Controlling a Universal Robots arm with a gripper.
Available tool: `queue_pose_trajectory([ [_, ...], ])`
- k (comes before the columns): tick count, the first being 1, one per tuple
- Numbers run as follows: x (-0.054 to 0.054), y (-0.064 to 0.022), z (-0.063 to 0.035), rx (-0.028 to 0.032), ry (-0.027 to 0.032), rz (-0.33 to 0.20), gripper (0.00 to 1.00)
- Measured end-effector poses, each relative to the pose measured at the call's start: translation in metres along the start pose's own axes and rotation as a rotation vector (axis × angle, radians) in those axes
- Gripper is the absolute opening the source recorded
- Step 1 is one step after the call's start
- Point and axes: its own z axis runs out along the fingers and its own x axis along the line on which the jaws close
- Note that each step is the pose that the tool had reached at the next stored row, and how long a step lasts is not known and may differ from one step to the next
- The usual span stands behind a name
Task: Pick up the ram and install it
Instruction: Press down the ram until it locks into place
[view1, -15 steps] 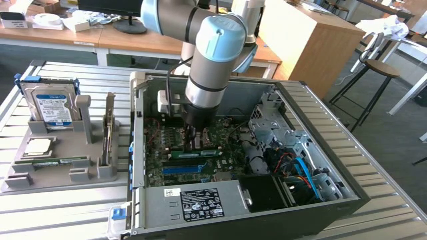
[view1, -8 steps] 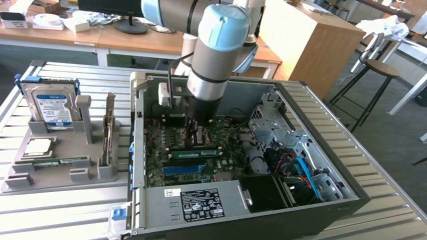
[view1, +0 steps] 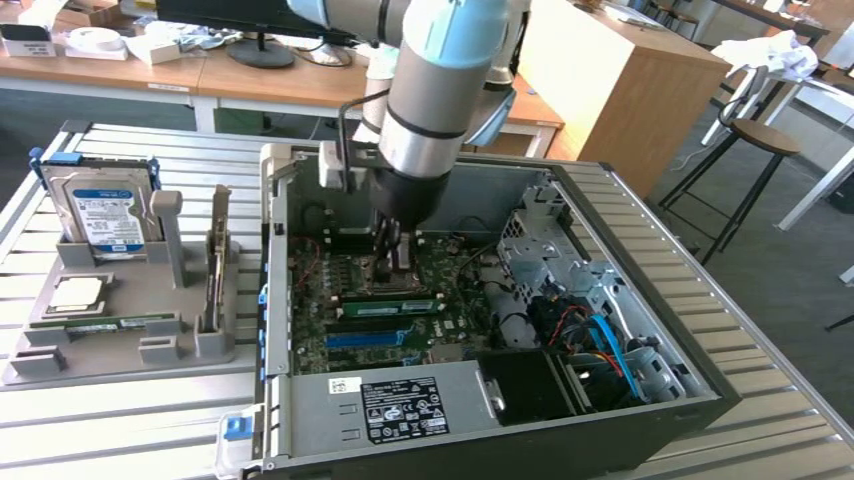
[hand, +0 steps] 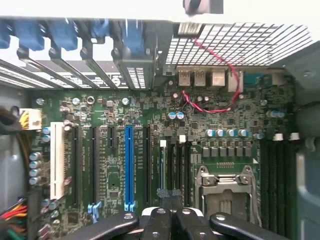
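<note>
Plainly, the biggest thing is the open computer case (view1: 694, 400), laid on its side so the motherboard (hand: 100, 110) faces up and can be reached from above. One robot arm (view1: 441, 90) comes down from twelve o'clock in the exterior view and reaches straight into it.

At nine o'clock of the case sits one grey fixture (view1: 120, 350), shaped to hold each part in a known place. It holds one hard drive (view1: 107, 215) upright at its far end, one square processor chip (view1: 78, 292) lying flat, and one green stick (view1: 100, 323) lying lengthwise near its front edge.

Inside the case, the gripper (view1: 398, 268) stands low over the middle of the board. Its fingers are clenched together, with no gap visible between the tips (hand: 171, 200).

The ram (view1: 387, 306) stands on edge in a memory slot directly below those tips, at six o'clock of the gripper in the exterior view. In the wrist view it shows as a thin strip (hand: 163, 170) between the single blue expansion slot (hand: 129, 165) and the empty processor socket (hand: 225, 185).

It stands on edge probably because that is how the slot receives it. The tips do not pinch its top edge; whether they press on it cannot be told.
</note>
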Motion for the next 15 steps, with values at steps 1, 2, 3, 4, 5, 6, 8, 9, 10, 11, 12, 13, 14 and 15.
queue_pose_trajectory([
  [1, 0.000, 0.0001, -0.0037, 0.0000, 0.0000, 0.000, 0.10],
  [2, 0.000, 0.0003, -0.0074, 0.0000, -0.0001, 0.000, 0.10],
  [3, -0.001, 0.0004, -0.0112, 0.0000, -0.0001, 0.000, 0.10],
  [4, -0.001, 0.0005, -0.0153, 0.0000, -0.0001, 0.000, 0.10],
  [5, -0.001, 0.0007, -0.0191, 0.0000, -0.0001, 0.000, 0.10],
  [6, -0.001, 0.0008, -0.0231, 0.0000, 0.0000, 0.000, 0.10],
  [8, -0.001, 0.0011, -0.0307, -0.0001, 0.0000, 0.000, 0.10],
  [9, -0.002, 0.0012, -0.0346, 0.0000, 0.0000, 0.000, 0.10],
  [10, -0.002, 0.0014, -0.0382, 0.0000, -0.0001, 0.000, 0.10],
  [11, -0.002, 0.0015, -0.0417, 0.0000, -0.0001, 0.000, 0.10],
  [12, -0.002, 0.0016, -0.0454, 0.0000, 0.0000, 0.000, 0.10],
  [13, -0.002, 0.0018, -0.0487, -0.0001, 0.0000, 0.000, 0.10],
  [14, -0.002, 0.0019, -0.0519, 0.0000, 0.0001, 0.000, 0.10],
  [15, -0.003, 0.0020, -0.0548, 0.0000, -0.0001, 0.000, 0.10],
])
